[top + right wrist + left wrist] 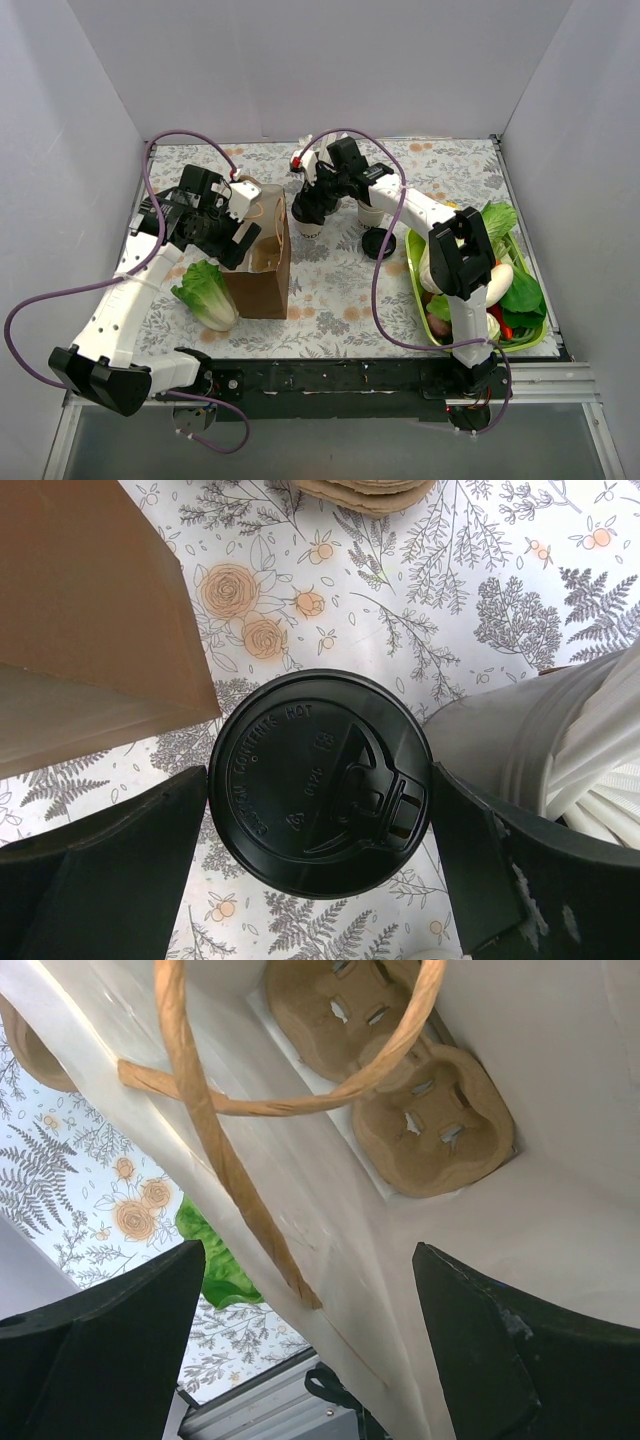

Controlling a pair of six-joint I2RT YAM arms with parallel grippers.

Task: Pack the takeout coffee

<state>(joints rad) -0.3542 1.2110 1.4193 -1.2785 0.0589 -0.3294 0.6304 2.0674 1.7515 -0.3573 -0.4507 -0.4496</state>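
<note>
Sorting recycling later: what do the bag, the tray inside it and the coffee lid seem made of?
Bag: brown kraft paper, matte and creased, with a twisted paper-cord handle. Tray: probably moulded pulp, tan, rough and fibrous-looking. Lid: black plastic, slight sheen, raised lettering moulded in.

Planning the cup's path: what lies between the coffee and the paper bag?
Nothing stands there. The right wrist view shows only a narrow strip of bare floral cloth between the coffee and the bag.
</note>
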